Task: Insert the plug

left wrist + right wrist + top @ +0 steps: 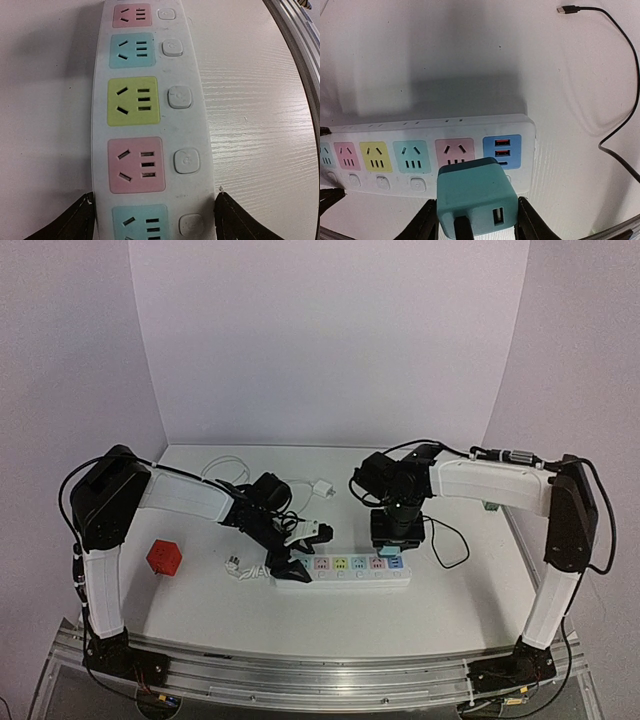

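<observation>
Across the pale, faintly grained table (200, 615), a long white power strip (350, 578): smooth hard plastic, rounded ends, pastel square sockets, a soft-cornered button (180, 96) beside each. Left gripper (154, 200) spread wide astride the strip's end, dark fingertips (75, 222) right at both long edges; clamped or merely touching, cannot tell. Right gripper (476, 222) pinching the plug (477, 195), a boxy matt teal charger hovering just above the pink socket (455, 149) next to the blue USB block (502, 150). Best to brace the strip firmly, square the pins over the slots, then press straight down without tilting.
</observation>
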Robot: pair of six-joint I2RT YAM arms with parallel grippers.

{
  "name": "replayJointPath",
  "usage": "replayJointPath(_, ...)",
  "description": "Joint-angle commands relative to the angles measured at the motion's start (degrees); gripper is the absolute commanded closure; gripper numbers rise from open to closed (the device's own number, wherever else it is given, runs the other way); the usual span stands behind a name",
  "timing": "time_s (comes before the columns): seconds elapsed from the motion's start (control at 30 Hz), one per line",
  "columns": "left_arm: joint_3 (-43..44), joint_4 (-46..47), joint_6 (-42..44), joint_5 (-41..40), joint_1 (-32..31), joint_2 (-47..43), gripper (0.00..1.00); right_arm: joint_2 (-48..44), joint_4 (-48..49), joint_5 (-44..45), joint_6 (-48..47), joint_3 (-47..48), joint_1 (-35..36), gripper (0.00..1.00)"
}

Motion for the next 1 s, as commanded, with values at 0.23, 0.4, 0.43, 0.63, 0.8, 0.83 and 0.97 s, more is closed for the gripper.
replayJointPath(0.23,-0.62,-1.35,-1.29,-1.02,-0.16,0.41,0.27,2.08,2.23,-3.11,1.2,-1.19,0.12,1.0)
replayJointPath(0.4,-0.78,-1.24,-1.65,-1.1,-0.15,0.36,0.27,2.46,1.39,-3.06,1.22,-0.94,1.04,1.0)
replayJointPath(0.43,-0.78,-1.22,-1.71,-1.16,-0.16,0.34,0.28,2.54,0.86,-2.97,1.33,-0.91,1.14,1.0)
replayJointPath(0.63,-0.95,-1.17,-1.87,-1.21,-0.16,0.28,0.28,2.4,0.18,-2.27,1.66,-1.35,1.37,1.0)
replayJointPath(0.8,-1.11,-0.85,-2.1,-1.02,-0.12,0.14,0.28,4.84,0.24,-1.62,0.64,-0.17,1.38,1.0)
replayJointPath(0.83,-1.13,-0.81,-2.1,-1.02,-0.2,0.08,0.28,5.17,0.26,-1.51,0.48,0.07,1.36,1.0)
replayJointPath(0.97,-1.22,-0.99,-2.1,-1.03,-0.1,-0.02,0.28,5.47,0.06,0.52,-0.31,-0.05,1.38,1.0)
